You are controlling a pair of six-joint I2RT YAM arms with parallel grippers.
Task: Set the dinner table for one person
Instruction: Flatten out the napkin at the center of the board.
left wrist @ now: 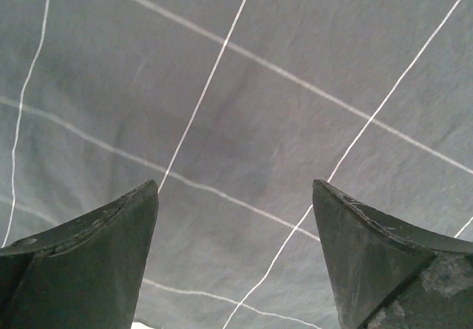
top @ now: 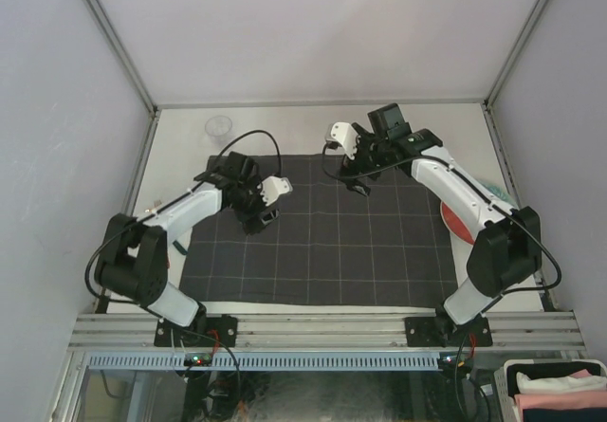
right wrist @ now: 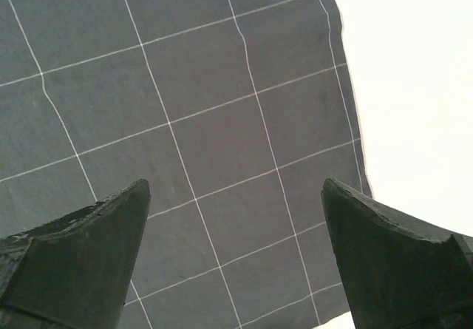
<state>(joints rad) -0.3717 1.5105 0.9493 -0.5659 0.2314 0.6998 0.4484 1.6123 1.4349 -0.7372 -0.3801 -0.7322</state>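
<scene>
The dinner table (top: 285, 130) is an off-white top with a dark grey checked cloth (top: 322, 251) spread flat over its middle. My left gripper (top: 258, 215) hovers low over the cloth's left part. In the left wrist view this gripper (left wrist: 235, 188) is open, with only the cloth (left wrist: 244, 100) close beneath it. My right gripper (top: 358, 183) is over the cloth's far edge. The right wrist view shows it (right wrist: 235, 185) open and empty above the cloth (right wrist: 192, 114), with bare table (right wrist: 414, 85) to the right of the hem.
A clear cup (top: 219, 126) stands at the far left of the table. A red plate (top: 454, 221) lies at the right, partly hidden by my right arm, with something teal (top: 500, 191) beyond it. A bin of folded cloths (top: 560, 389) sits off the table at the bottom right.
</scene>
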